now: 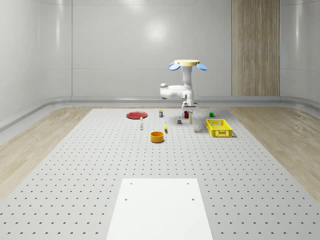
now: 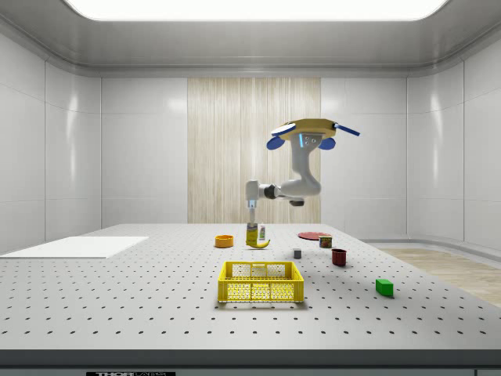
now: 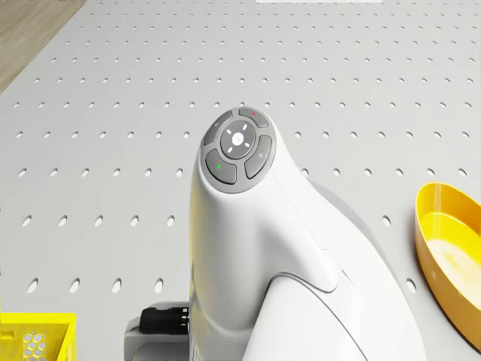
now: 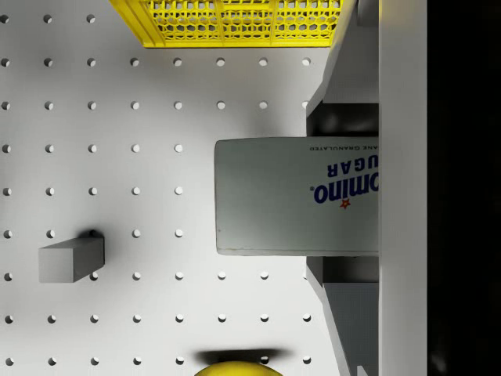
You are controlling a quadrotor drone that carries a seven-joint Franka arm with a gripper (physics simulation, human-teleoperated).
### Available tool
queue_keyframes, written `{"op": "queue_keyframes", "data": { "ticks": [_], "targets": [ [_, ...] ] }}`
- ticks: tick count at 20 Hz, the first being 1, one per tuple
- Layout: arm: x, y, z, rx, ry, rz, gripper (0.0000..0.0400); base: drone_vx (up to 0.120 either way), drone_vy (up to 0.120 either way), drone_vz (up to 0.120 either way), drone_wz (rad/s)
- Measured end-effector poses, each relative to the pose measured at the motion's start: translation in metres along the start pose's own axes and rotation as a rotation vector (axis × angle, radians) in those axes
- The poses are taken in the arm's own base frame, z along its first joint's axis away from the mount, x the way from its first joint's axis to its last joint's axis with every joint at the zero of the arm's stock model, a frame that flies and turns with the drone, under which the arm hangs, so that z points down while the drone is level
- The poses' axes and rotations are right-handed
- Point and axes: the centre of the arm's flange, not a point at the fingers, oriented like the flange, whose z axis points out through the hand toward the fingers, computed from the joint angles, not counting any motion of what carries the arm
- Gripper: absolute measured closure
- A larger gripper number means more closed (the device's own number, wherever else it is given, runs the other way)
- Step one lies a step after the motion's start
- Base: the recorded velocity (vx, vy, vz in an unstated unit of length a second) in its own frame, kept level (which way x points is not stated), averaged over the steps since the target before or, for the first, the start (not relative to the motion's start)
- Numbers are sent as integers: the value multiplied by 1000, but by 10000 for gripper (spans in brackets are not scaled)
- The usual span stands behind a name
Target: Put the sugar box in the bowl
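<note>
The sugar box (image 4: 290, 196), white with blue Domino lettering, stands upright between my fingers (image 4: 344, 117), which press on its two sides. My gripper (image 2: 252, 219) points straight down and is shut on the box's top end. The box (image 2: 252, 233) hangs low, and I cannot tell whether its base touches the table. The orange bowl (image 1: 157, 136) stands on the table, to the left of and nearer than the box (image 1: 191, 125) in the whole-scene view. The drone (image 1: 187, 64) hovers above the table, farther back than the bowl (image 3: 451, 256) and the basket.
A yellow basket (image 1: 219, 127) stands just right of the box. Close by lie a banana (image 2: 258, 244), a grey block (image 4: 70, 260), a small bottle (image 1: 141, 124) and a red mug (image 2: 339, 256). Farther back are a red plate (image 1: 136, 115), a can (image 1: 161, 113) and a green cube (image 1: 211, 114).
</note>
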Motion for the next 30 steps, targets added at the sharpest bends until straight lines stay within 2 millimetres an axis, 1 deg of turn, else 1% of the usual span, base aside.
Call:
{"op": "queue_keyframes", "data": {
  "ticks": [3,7,12,16,19,30],
  "targets": [
    [0,0,-1,0,0,1,236,120,-120,120,0],
    [0,0,-1,0,0,1,236,120,-120,0,0],
    [0,0,-2,0,0,1,236,120,-120,104,0],
    [0,0,-2,0,0,1,236,120,-120,0,0],
    [0,0,-2,0,0,1,236,120,-120,107,0],
    [0,0,-2,0,0,1,236,120,-120,0,0]
  ]
}}
